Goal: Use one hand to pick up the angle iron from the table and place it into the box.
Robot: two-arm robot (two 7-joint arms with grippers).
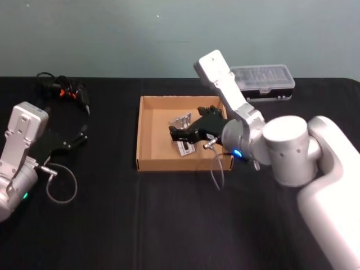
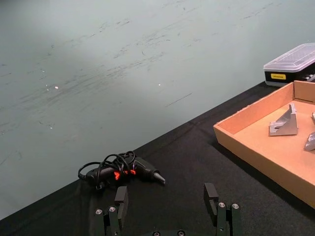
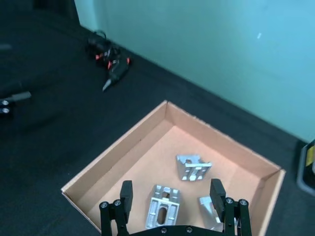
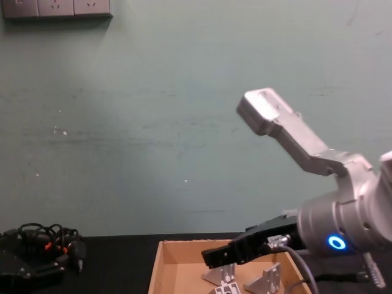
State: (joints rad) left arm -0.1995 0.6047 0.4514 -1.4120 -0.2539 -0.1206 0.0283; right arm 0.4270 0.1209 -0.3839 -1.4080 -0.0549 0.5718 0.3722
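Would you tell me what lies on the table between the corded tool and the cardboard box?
Nothing but bare black table separates the corded tool from the box, as the head view shows.

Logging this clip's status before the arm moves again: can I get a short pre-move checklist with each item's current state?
1. Right claw open and empty: ok.
2. Right claw above the box, not touching its walls: ok.
3. Angle irons inside box: ok, three visible, including one lying free.
4. No angle iron left on the table: ok, none in sight.
5. Left claw open, parked clear of box: ok.
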